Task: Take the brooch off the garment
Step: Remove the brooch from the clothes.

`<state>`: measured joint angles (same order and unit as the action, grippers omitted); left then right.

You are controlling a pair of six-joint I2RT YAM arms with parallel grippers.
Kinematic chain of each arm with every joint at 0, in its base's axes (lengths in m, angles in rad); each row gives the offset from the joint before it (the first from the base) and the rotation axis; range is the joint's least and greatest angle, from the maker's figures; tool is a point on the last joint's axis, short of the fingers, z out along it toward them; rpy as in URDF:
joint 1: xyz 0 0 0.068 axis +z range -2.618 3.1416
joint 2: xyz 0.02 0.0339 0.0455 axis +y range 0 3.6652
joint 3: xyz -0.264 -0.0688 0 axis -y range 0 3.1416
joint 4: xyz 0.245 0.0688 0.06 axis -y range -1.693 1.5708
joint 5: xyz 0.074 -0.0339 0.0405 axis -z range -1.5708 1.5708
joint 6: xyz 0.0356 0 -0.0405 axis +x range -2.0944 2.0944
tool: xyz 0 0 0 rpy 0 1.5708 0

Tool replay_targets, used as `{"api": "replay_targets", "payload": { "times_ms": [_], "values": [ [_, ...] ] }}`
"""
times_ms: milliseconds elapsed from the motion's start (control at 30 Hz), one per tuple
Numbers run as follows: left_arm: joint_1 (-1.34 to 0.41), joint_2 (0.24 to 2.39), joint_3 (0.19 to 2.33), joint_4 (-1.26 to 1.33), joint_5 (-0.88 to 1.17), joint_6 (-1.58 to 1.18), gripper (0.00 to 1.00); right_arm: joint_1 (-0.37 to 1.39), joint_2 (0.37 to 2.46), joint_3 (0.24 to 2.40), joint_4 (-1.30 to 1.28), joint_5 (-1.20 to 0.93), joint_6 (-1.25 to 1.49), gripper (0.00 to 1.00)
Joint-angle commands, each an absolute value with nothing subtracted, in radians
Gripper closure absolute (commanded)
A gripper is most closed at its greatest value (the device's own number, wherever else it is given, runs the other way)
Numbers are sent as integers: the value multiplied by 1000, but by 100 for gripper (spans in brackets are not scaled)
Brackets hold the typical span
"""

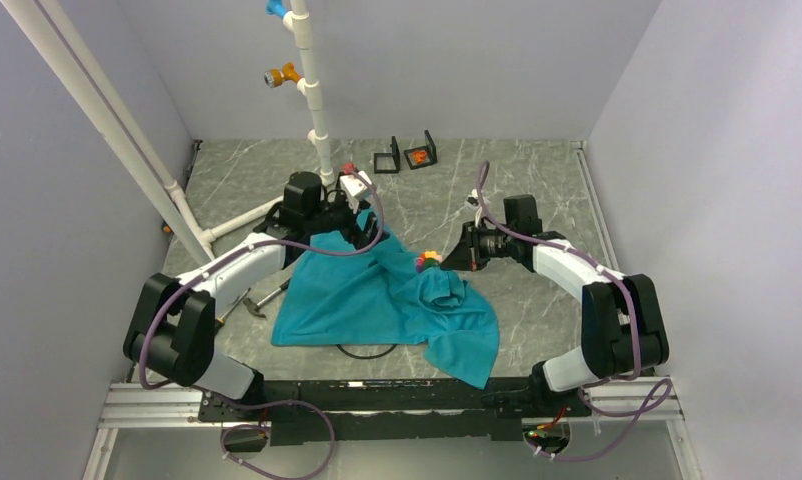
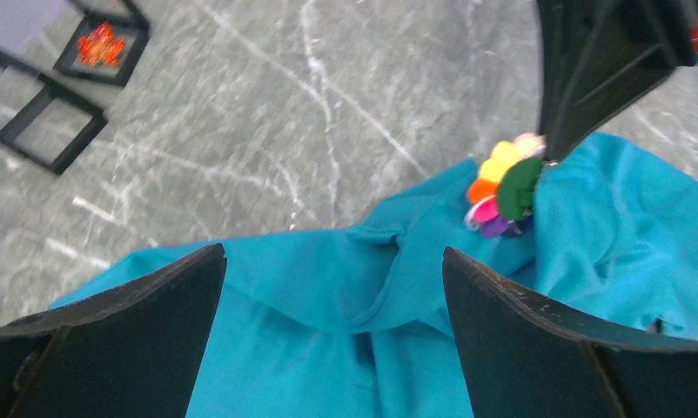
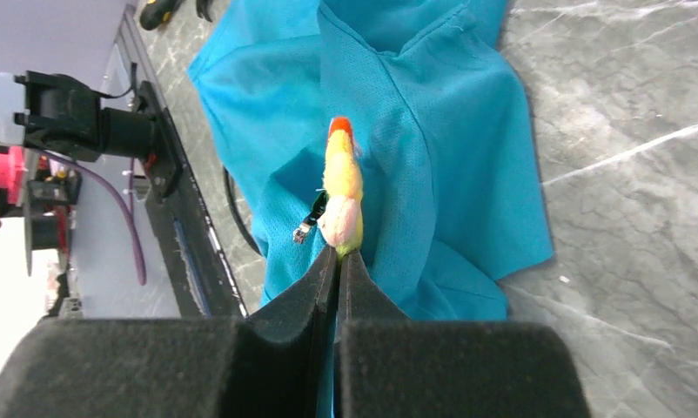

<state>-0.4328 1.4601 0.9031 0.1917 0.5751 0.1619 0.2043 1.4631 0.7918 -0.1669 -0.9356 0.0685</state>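
Note:
The garment [image 1: 377,300] is a teal T-shirt lying crumpled mid-table, also seen below the left wrist [image 2: 328,340] and the right wrist [image 3: 432,131]. The brooch [image 1: 429,260] is a small multicoloured flower at a raised fold of the cloth [image 2: 502,187]. My right gripper [image 1: 457,257] is shut on the brooch's edge [image 3: 341,187], its jaws pressed together [image 3: 338,257]. A small metal clasp [image 3: 305,228] hangs beside it. Whether the pin still goes through the cloth I cannot tell. My left gripper [image 1: 352,222] hovers open over the shirt's far edge [image 2: 332,252], with nothing between its fingers.
Two small black frames [image 1: 387,158] [image 1: 420,153] stand at the back, one holding an orange leaf [image 2: 102,43]. A white pipe stand [image 1: 317,110] rises behind the left arm. A black cable [image 1: 367,351] loops under the shirt's near edge. A metal tool [image 1: 257,300] lies left of the shirt.

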Motion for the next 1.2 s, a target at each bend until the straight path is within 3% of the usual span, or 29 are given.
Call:
{"api": "replay_targets", "payload": {
  "times_ms": [0,167,233,367,433,633,800,967,1167],
  "values": [
    [-481,1449,951,34,737,253,1,209,1454,788,-112,-998,122,100],
    [-620,1476,949,40,716,246,1,209,1450,783,-104,-1007,133,100],
    [-668,1501,968,29,704,266,9,209,1459,786,-104,-1009,136,100],
    [-761,1540,1048,-64,687,336,32,206,1485,786,-102,-1012,146,100],
    [-797,1555,1084,-104,672,377,38,206,1500,786,-95,-1017,153,100],
    [-933,1609,1189,-202,556,575,39,202,1564,807,-100,-1042,167,100],
    [-1081,1681,1211,-262,345,809,43,196,1585,807,-89,-1060,179,100],
    [-1115,1726,1180,-200,229,905,52,193,1597,809,-99,-1075,178,100],
    [-1131,1752,1140,-104,112,999,48,193,1611,808,-105,-1082,173,100]
  ]
}}
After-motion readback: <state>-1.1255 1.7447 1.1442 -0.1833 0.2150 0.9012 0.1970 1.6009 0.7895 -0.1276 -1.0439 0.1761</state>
